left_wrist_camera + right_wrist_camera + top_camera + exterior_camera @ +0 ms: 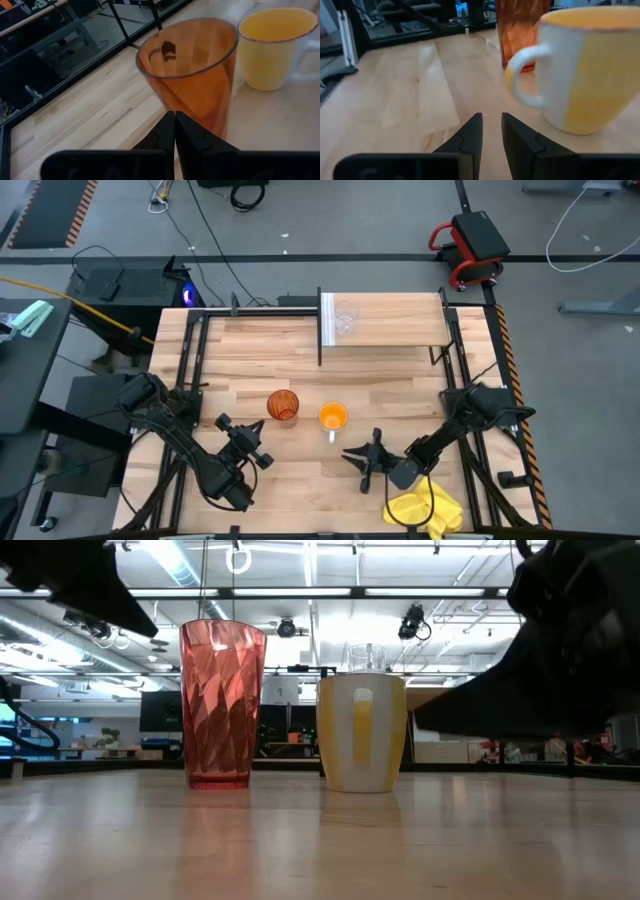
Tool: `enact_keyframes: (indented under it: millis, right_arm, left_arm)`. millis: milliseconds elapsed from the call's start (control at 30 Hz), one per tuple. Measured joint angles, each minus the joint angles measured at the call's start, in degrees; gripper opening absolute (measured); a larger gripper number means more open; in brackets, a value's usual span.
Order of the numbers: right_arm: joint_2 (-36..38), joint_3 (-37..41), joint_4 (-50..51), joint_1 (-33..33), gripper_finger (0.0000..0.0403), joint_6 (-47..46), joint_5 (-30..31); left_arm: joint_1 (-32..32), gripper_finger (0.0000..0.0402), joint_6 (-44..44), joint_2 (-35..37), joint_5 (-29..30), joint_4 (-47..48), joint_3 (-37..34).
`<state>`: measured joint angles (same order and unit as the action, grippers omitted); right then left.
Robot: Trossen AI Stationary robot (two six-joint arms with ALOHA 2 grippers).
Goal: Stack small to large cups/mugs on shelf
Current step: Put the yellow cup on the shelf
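A small clear glass cup (345, 320) stands on the shelf (395, 325) near its white end panel. On the tabletop stand a tall amber-orange tumbler (283, 406) and, to its right, a yellow and white mug (333, 417) whose pale handle (522, 82) points toward the near edge. My left gripper (175, 116) is shut, just near-left of the tumbler (190, 75), pointing at its wall; the high view shows a small gap. My right gripper (491, 120) sits low, near-right of the mug, narrowly open with nothing between its fingers, pointing at the handle.
A yellow cloth (425, 510) lies at the table's near right edge, under my right arm. Black frame rails (190, 370) run along the table's left and right sides. Bare wood (300, 360) lies between the two vessels and the shelf.
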<state>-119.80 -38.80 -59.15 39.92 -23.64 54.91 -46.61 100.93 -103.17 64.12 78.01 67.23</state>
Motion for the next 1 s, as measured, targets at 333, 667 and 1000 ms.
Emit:
enact_keyframes:
  millis: [333, 667, 1000]
  right_arm:
    - [-5.67, -6.56, -1.45, -2.21, 0.0079, 6.8, -0.09]
    - [-4.55, -6.56, -0.94, -2.74, 0.0079, 8.41, 1.92]
    - [-4.53, -6.54, -0.79, -4.31, 0.0079, 8.44, 2.12]
  left_arm:
    - [-2.61, 0.001, 3.95, 0.86, 3.39, -7.15, -8.91]
    - [-4.94, 0.0024, 2.38, 7.32, 1.74, -16.83, -17.26]
    - [-4.58, 0.003, -4.35, 10.81, 0.13, -31.28, -25.82]
